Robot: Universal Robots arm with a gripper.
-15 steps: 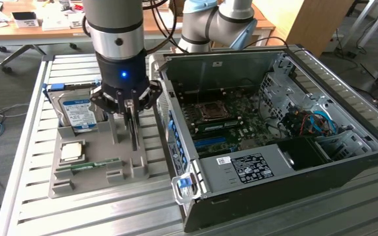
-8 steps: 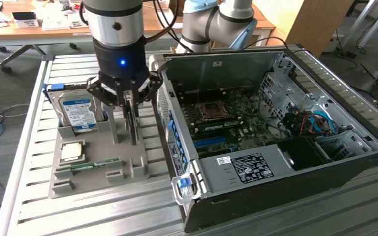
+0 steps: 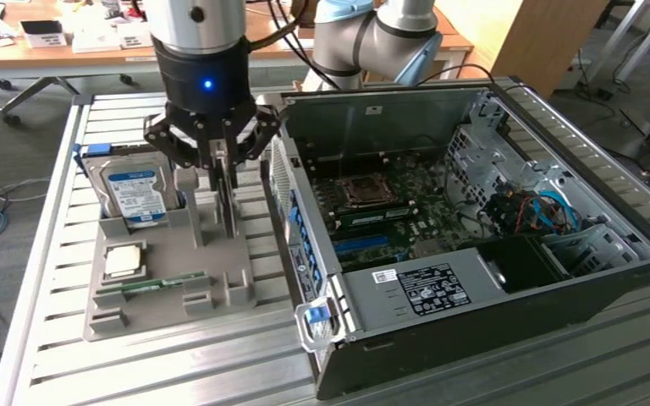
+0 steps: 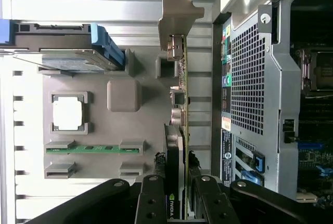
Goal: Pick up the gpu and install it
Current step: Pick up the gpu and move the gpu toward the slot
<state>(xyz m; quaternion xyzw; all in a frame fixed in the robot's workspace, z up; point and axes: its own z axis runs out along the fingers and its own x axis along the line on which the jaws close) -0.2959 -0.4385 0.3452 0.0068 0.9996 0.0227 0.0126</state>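
The gpu (image 3: 227,207) stands upright on edge over the grey holder tray (image 3: 167,313), between the hard drive and the computer case. My gripper (image 3: 221,182) comes straight down on it, fingers shut on the card's two faces. In the wrist view the gpu (image 4: 182,78) shows edge-on, its silver bracket (image 4: 177,10) at the far end, and my gripper (image 4: 179,182) clamps the near end with the black cooler. I cannot tell whether the card has left its slot in the tray (image 4: 125,125).
On the tray sit a blue-labelled hard drive (image 3: 133,190), a CPU (image 3: 122,258) and a green RAM stick (image 3: 156,283). The open computer case (image 3: 596,152) lies close at the exterior view's right, motherboard (image 3: 393,211) exposed. All rest on a slatted metal table (image 3: 54,254).
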